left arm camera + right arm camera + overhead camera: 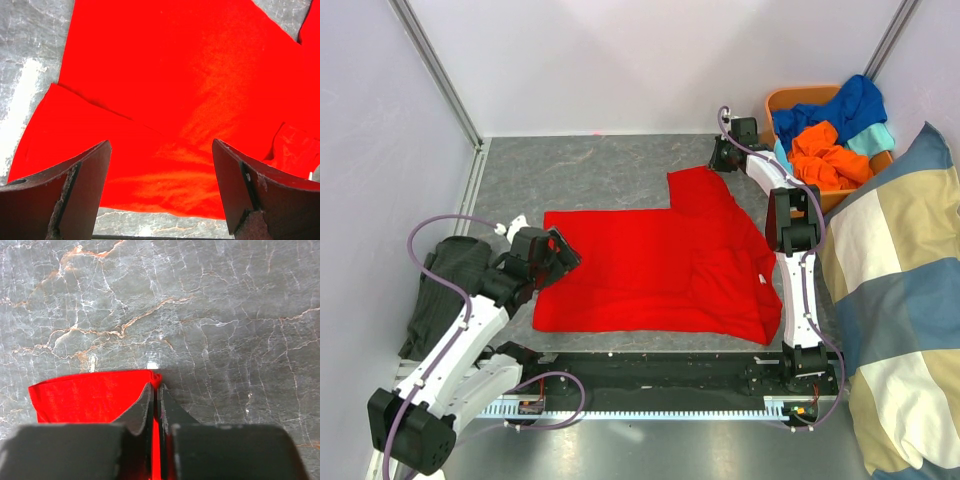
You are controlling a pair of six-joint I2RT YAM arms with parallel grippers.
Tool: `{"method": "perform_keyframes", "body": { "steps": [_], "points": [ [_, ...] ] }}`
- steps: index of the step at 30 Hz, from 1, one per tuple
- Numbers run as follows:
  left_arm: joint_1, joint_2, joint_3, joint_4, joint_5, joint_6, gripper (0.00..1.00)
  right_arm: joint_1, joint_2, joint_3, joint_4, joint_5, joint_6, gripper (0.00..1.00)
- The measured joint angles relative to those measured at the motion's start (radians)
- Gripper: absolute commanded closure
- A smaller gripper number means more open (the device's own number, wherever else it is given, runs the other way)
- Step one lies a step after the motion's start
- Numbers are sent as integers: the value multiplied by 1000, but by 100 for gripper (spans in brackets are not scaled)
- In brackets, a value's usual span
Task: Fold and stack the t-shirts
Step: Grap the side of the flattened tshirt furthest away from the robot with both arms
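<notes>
Limp, light red t-shirt: take by edges. My right pincer pinching its upper-middle corner; my left pincer spread over left edge.

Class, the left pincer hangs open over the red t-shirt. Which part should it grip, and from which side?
Probably the left edge of the red t-shirt, the left pincer coming from the left, one finger slid under. The cloth lies flat on the table, so only its free border offers a lip; the right pincer holds the far corner.
</notes>
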Motion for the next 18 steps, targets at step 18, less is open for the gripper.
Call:
{"method": "perform_keyframes", "body": {
  "steps": [18],
  "points": [
    [297, 732, 427, 227, 45, 223, 28, 0, 1, 0, 0, -4, 4, 100]
  ]
}}
